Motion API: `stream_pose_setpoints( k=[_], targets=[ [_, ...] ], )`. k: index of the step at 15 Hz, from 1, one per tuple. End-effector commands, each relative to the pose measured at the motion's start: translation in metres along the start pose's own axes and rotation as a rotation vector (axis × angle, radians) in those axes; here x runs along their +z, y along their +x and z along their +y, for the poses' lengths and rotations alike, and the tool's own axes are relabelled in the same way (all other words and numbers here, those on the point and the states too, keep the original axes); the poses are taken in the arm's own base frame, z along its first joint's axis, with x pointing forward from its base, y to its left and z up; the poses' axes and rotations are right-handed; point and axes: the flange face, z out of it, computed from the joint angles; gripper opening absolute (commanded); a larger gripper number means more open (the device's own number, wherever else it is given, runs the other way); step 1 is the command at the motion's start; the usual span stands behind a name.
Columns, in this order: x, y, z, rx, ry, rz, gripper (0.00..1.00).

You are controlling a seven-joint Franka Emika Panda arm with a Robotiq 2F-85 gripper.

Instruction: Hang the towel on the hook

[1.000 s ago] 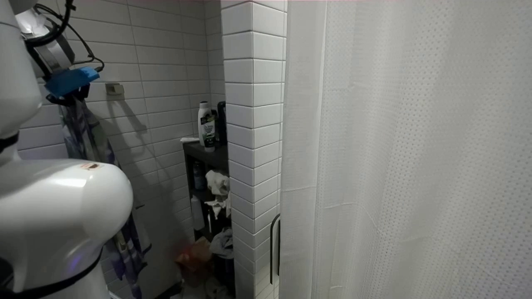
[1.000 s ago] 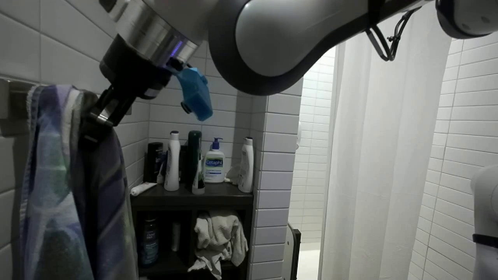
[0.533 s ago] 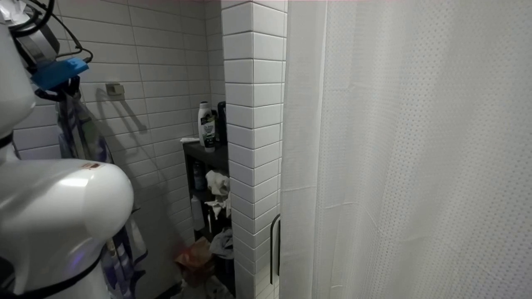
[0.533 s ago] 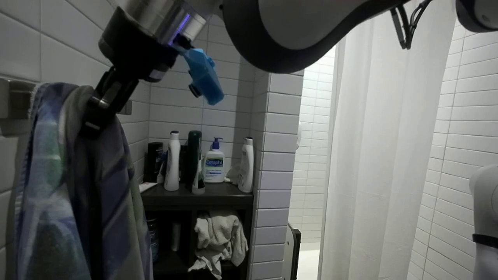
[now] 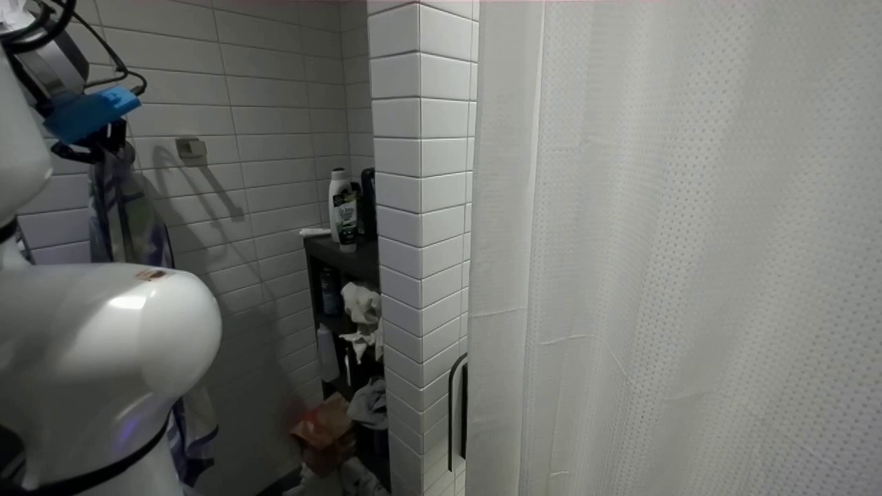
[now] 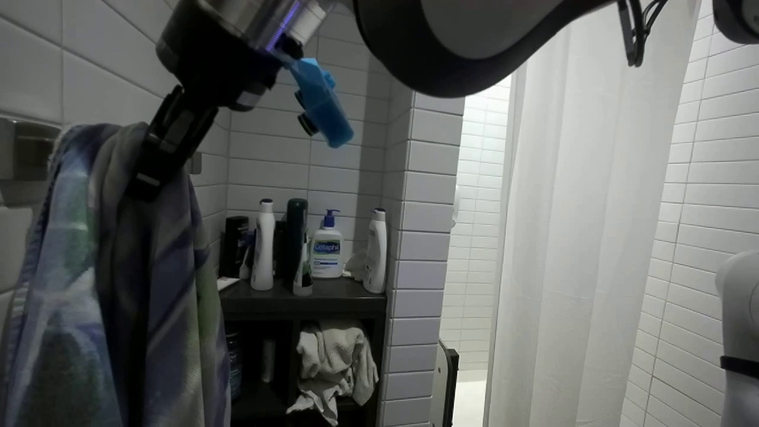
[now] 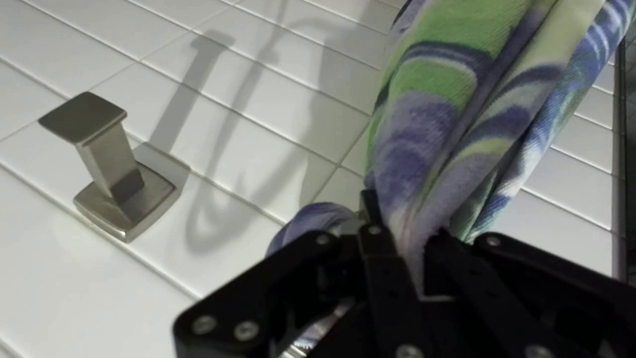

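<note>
The towel, blue-grey, purple and green, hangs in folds from my gripper in both exterior views (image 5: 127, 213) (image 6: 157, 284). In the wrist view the towel (image 7: 422, 134) runs up between the fingers. My gripper (image 7: 405, 221) is shut on the towel near its upper end; it also shows in both exterior views (image 5: 100, 146) (image 6: 145, 175). A square metal hook (image 7: 107, 159) stands bare on the tiled wall, left of the fingers in the wrist view. An exterior view also shows a hook (image 5: 191, 151). A metal fixture (image 6: 29, 149) is beside the towel's upper left edge; whether they touch, I cannot tell.
A dark shelf (image 6: 302, 305) with several bottles and a white cloth (image 6: 338, 362) stands in the corner. A tiled pillar (image 5: 420, 207) stands beside it. A white curtain (image 5: 661, 241) hangs at the right. The tiled wall (image 6: 89, 77) is close to the gripper.
My gripper has moved left in an exterior view and slightly up in both, holding the towel. The towel's lower end has shifted left in an exterior view. The arm has risen.
</note>
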Motion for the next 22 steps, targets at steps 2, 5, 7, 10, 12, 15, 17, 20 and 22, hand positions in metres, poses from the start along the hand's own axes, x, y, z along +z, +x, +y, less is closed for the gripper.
stream_pose_setpoints(
  k=[2, 5, 7, 10, 12, 15, 17, 20, 22],
  targets=[
    [-0.044, 0.017, 0.010, -0.041, -0.097, 0.047, 0.02],
    [-0.055, 0.022, 0.011, -0.066, -0.123, 0.035, 0.02],
    [-0.064, 0.024, 0.011, -0.085, -0.137, 0.017, 0.02],
    [-0.096, 0.032, 0.015, -0.107, -0.180, 0.014, 0.02],
    [-0.117, 0.037, 0.019, -0.115, -0.221, 0.013, 0.02],
    [-0.130, 0.039, 0.022, -0.118, -0.250, 0.000, 0.02],
    [-0.137, 0.038, 0.025, -0.111, -0.257, -0.009, 0.02],
    [-0.160, 0.043, 0.032, -0.097, -0.300, 0.013, 0.02],
    [-0.174, 0.045, 0.035, -0.089, -0.326, 0.023, 0.02]
  ],
)
